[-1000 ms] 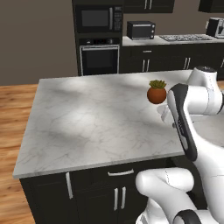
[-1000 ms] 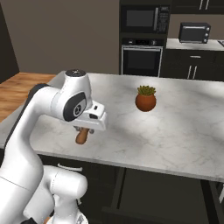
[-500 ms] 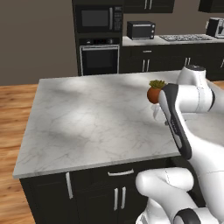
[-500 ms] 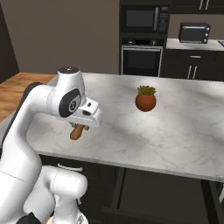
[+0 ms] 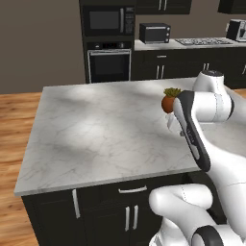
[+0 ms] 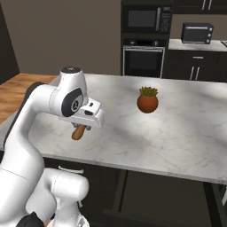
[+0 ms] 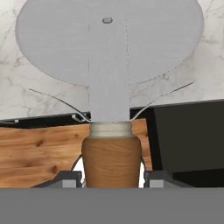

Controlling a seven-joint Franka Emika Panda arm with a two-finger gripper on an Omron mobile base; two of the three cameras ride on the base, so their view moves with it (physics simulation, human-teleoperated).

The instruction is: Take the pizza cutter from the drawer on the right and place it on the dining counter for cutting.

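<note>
My gripper (image 6: 82,125) is shut on the pizza cutter (image 6: 79,132), whose brown handle pokes out below the hand. It hangs above the near left part of a marble island (image 6: 177,133). In the hand view the wooden handle sits between my fingertips (image 7: 65,179). The cutter's round grey wheel (image 7: 109,39) points away over the marble edge. In the left base view my forearm hides most of the hand. The drawer shows below the island's edge, but the dining counter is out of view.
A small potted plant (image 6: 147,99) (image 5: 169,99) stands on the island (image 5: 96,129) beside my arm. Dark cabinets with a wall oven (image 5: 109,48) and a toaster oven (image 6: 196,32) line the back wall. Wooden floor (image 7: 39,153) lies below the island's edge.
The arm has swung a little to the left with the pizza cutter in the gripper. The grip and the rest of the scene look the same.
</note>
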